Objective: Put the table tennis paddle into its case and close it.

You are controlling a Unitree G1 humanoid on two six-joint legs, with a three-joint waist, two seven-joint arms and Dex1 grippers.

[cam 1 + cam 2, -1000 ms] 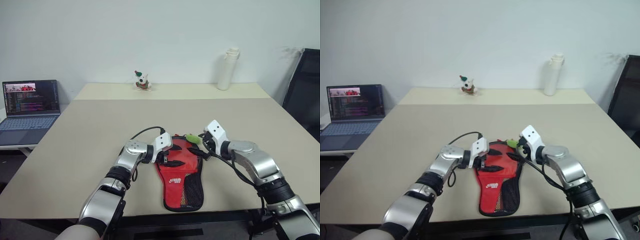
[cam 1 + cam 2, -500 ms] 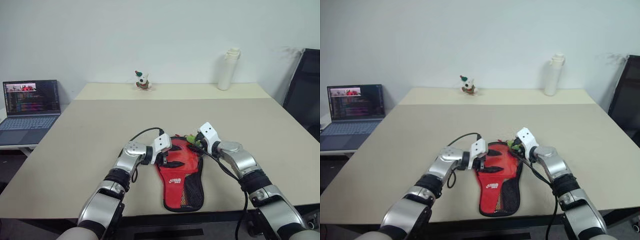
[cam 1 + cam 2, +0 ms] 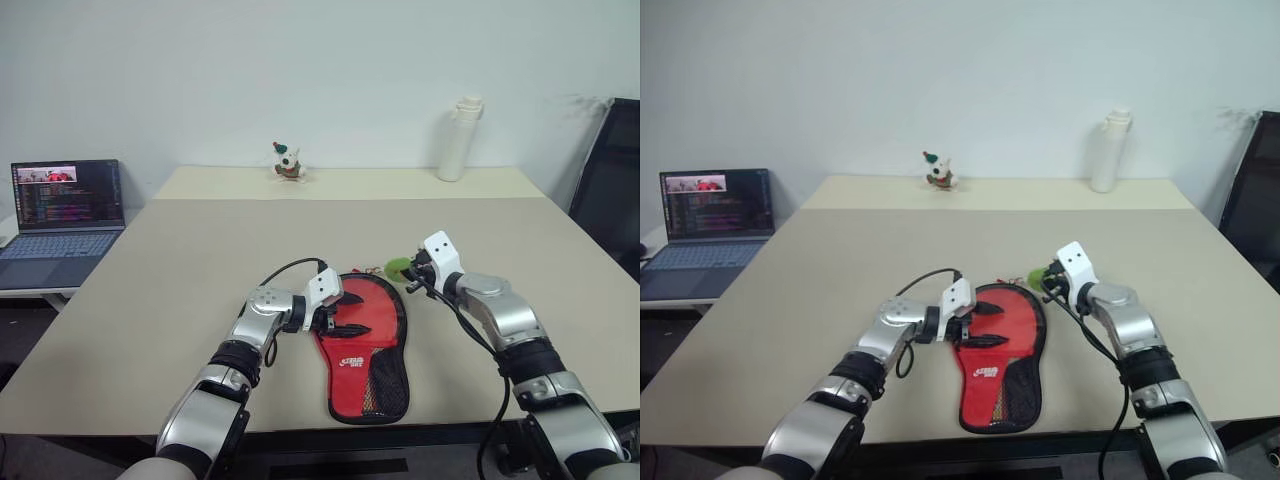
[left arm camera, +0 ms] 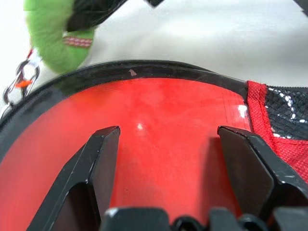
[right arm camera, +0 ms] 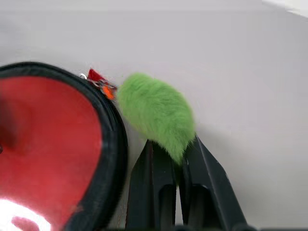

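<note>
1. Table point(image 3: 200, 260): a wide beige tabletop carries everything, with a second, paler one butted against its far edge.
2. Laptop point(image 3: 62, 215): an open grey laptop with a lit screen sits on a side surface at about 9 o'clock from the case.
3. Case point(image 3: 365, 345): the paddle-shaped soft pouch, red with a black rim, black mesh and a white logo, lies flat near the table's front edge, round end toward 12 o'clock and narrow end toward 6. Whether the table tennis paddle is inside cannot be told.
4. Bottle point(image 3: 458, 138): a tall white cylindrical bottle stands upright near the far edge, at about 1 o'clock from the case.
5. Left gripper point(image 4: 166, 159): its two black fingers are spread apart over the red round end of the case, at the 9 o'clock side.
6. Right gripper point(image 5: 172, 154): its fingers are pinched together on the fuzzy green zipper pull point(image 5: 155, 111), just off the rim at about 2 o'clock.
7. Figurine point(image 3: 286, 161): a small white toy with a red and green hat stands at about 11 o'clock, on the far tabletop.
</note>
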